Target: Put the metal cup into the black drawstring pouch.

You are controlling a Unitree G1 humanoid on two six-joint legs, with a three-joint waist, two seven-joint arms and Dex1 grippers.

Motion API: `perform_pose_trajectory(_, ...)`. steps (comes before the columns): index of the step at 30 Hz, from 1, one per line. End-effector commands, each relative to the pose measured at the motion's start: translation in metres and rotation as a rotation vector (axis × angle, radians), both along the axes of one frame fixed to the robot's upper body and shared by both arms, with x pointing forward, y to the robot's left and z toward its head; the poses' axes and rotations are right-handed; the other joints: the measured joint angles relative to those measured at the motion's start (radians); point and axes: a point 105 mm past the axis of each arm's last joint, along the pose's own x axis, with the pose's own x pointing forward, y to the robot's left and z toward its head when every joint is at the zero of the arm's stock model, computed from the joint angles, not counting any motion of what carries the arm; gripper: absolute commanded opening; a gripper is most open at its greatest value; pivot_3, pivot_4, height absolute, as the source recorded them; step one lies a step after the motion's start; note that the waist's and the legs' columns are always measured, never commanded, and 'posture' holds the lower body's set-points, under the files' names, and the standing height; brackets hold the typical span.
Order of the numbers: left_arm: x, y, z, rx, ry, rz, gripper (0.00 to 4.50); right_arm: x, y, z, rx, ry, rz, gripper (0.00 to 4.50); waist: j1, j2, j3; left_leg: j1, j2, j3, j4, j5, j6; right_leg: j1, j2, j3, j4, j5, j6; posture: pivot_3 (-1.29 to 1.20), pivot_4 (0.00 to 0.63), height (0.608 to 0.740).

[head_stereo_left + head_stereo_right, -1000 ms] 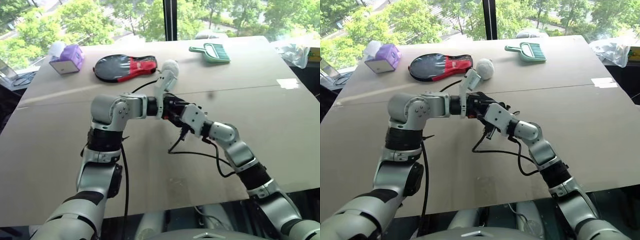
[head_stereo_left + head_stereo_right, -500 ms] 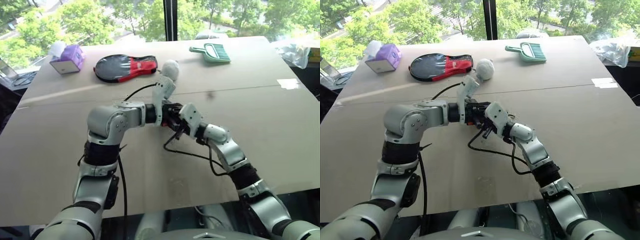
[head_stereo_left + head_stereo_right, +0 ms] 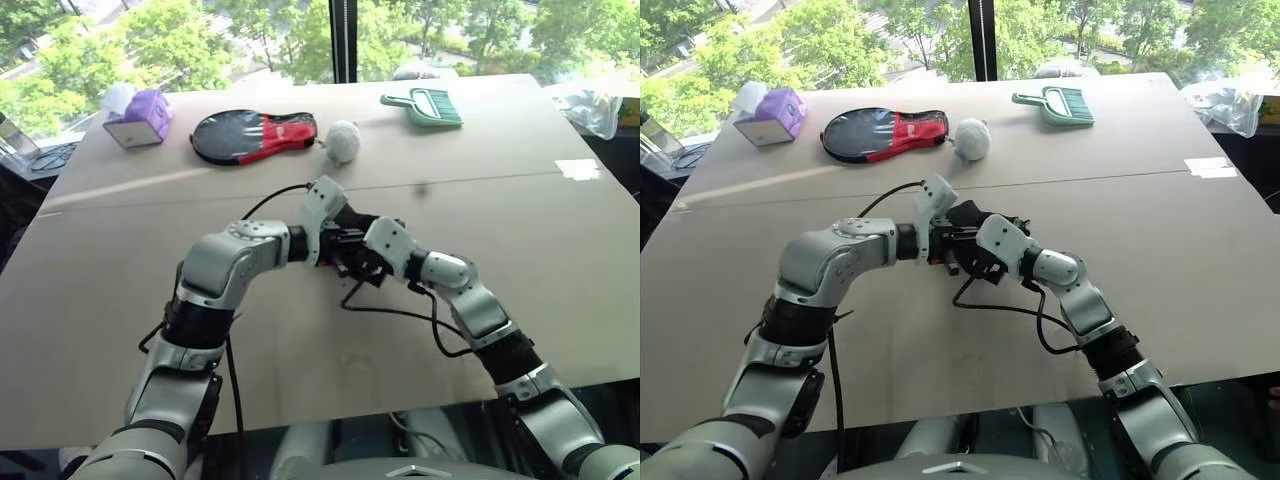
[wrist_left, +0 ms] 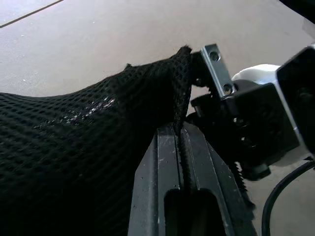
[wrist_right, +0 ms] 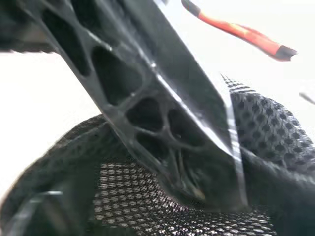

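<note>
The black drawstring pouch (image 4: 74, 147) is a dark mesh bag held just above the table's middle, between my two hands. My left gripper (image 4: 181, 132) is shut on the pouch's rim, with the fabric pinched between its fingers. My right gripper (image 3: 358, 262) meets it from the right at the pouch's mouth. In the right wrist view one finger (image 5: 162, 98) crosses over the mesh (image 5: 266, 128) and the jaws stand apart. The metal cup is hidden.
At the back of the table (image 3: 520, 230) lie a black-and-red paddle case (image 3: 250, 135), a white ball (image 3: 342, 141), a green dustpan brush (image 3: 422, 105) and a purple tissue box (image 3: 138, 118). A black cable (image 3: 400, 312) loops below the right wrist.
Both hands have sunk toward the table together with the pouch. The left wrist has rolled a little. The things at the back have stayed put.
</note>
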Motion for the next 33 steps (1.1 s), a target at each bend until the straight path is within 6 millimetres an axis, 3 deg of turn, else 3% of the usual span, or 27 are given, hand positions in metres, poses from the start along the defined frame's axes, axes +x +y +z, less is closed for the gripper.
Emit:
perform_pose_trajectory(1, 0.014, 0.015, 0.002, 0.013, -0.033, 0.073, 0.0, -0.019, -0.016, 0.039, 0.071, -0.037, 0.017, 4.38, 0.007, 0.0, 0.0, 0.0, 0.0, 0.0, 0.0, 0.0, 0.0, 0.0, 0.0, 0.0, 0.0, 0.0, 0.0, 0.0, 0.15, 0.74)
perform_pose_trajectory(6, 0.022, 0.017, 0.013, -0.007, -0.072, 0.058, 0.0, -0.04, -0.035, 0.033, -0.002, 0.019, 0.01, 4.45, 0.011, 0.0, 0.0, 0.0, 0.0, 0.0, 0.0, 0.0, 0.0, 0.0, 0.0, 0.0, -0.001, 0.0, 0.0, 0.0, 0.15, 0.74)
perform_pose_trajectory(9, 0.027, 0.016, 0.018, 0.007, -0.111, 0.043, 0.0, -0.047, -0.032, 0.025, 0.005, 0.061, 0.014, 4.45, 0.012, 0.0, 0.0, 0.0, 0.0, 0.0, -0.001, 0.0, 0.0, 0.0, 0.0, 0.0, 0.0, 0.0, 0.0, 0.0, 0.15, 0.74)
perform_pose_trajectory(10, 0.028, 0.013, 0.021, 0.01, -0.13, 0.029, 0.0, -0.051, -0.026, 0.03, 0.054, 0.07, 0.037, 4.45, 0.013, 0.0, 0.0, 0.0, 0.0, 0.0, 0.0, 0.0, 0.0, 0.0, 0.0, 0.0, 0.0, 0.0, 0.0, 0.0, 0.15, 0.74)
perform_pose_trajectory(12, 0.029, 0.011, 0.027, 0.007, -0.158, 0.012, 0.0, -0.046, -0.026, 0.038, 0.103, 0.064, -0.011, 4.45, 0.013, -0.001, 0.0, 0.0, 0.0, 0.0, 0.0, 0.0, 0.0, 0.0, 0.0, 0.0, -0.001, 0.0, 0.0, 0.0, 0.15, 0.74)
perform_pose_trajectory(14, 0.031, 0.013, 0.031, 0.01, -0.172, 0.01, 0.0, -0.039, -0.032, 0.033, 0.055, 0.047, -0.066, 4.45, 0.014, -0.001, 0.0, -0.001, 0.0, 0.0, 0.0, 0.0, 0.0, -0.001, 0.0, 0.0, -0.001, 0.0, 0.0, 0.0, 0.15, 0.74)
perform_pose_trajectory(17, 0.032, 0.022, 0.039, 0.025, -0.208, -0.008, 0.0, -0.01, -0.061, 0.018, -0.063, -0.022, -0.277, 4.45, 0.014, -0.001, 0.0, -0.001, -0.001, 0.0, 0.0, 0.0, 0.0, 0.0, -0.001, 0.0, -0.001, 0.0, 0.0, 0.0, 0.15, 0.74)
perform_pose_trajectory(19, 0.03, 0.026, 0.043, 0.041, -0.231, -0.032, 0.0, 0.0, -0.067, 0.015, -0.097, -0.055, -0.316, 4.45, 0.013, -0.001, 0.0, -0.001, -0.001, 0.0, 0.0, 0.0, 0.0, -0.001, 0.0, 0.0, -0.001, 0.0, 0.0, 0.0, 0.15, 0.74)
perform_pose_trajectory(25, 0.029, 0.031, 0.05, 0.058, -0.26, -0.041, 0.0, 0.028, -0.053, 0.004, -0.055, -0.063, -0.35, 4.45, 0.008, -0.001, 0.0, 0.0, 0.0, 0.002, -0.001, 0.0, 0.0, -0.002, 0.001, 0.001, 0.0, 0.0, 0.0, 0.0, 0.15, 0.74)
perform_pose_trajectory(29, 0.028, 0.032, 0.052, 0.058, -0.266, -0.035, 0.0, 0.033, -0.034, 0.007, 0.068, -0.023, -0.313, 4.45, 0.01, 0.0, 0.0, -0.001, 0.0, 0.001, -0.001, 0.0, 0.0, -0.002, 0.0, 0.001, -0.001, 0.0, 0.0, 0.0, 0.15, 0.74)
perform_pose_trajectory(33, 0.027, 0.034, 0.054, 0.055, -0.269, -0.019, 0.0, 0.038, -0.031, -0.005, 0.015, -0.014, -0.314, 4.45, 0.01, 0.0, 0.0, -0.003, 0.0, 0.001, 0.0, 0.0, 0.0, -0.003, 0.0, 0.0, -0.001, 0.0, 0.0, 0.0, 0.15, 0.74)
